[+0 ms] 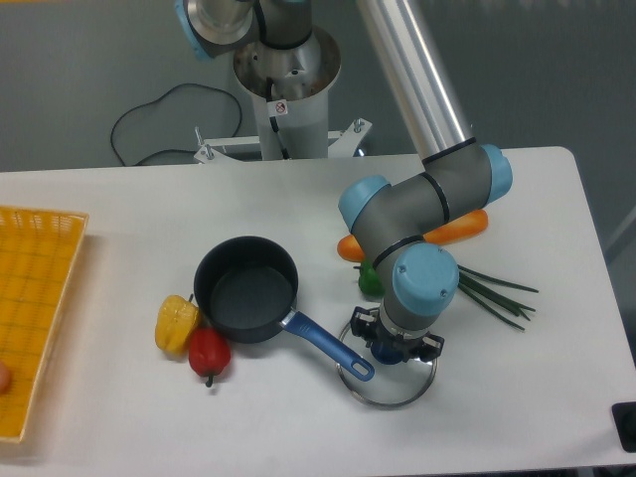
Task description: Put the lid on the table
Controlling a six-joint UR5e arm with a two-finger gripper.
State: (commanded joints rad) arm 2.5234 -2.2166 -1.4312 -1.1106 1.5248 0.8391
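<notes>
The lid (390, 386) is a round glass disc with a thin metal rim, low at the table's front right. Its dark blue knob (391, 354) sits right under my wrist. My gripper (394, 348) points straight down over the knob and looks open around it; the wrist hides most of the fingers. The lid is level and at or just above the white table (119, 417). Its left rim meets the tip of the saucepan's blue handle (333, 348); I cannot tell if they touch.
The dark open saucepan (245, 288) stands left of the lid. A yellow pepper (175, 323) and a red pepper (209, 352) lie beside it. A carrot (459, 228), a green vegetable (368, 279) and green stalks (502, 293) lie behind the arm. A yellow mesh tray (35, 308) is at the left edge.
</notes>
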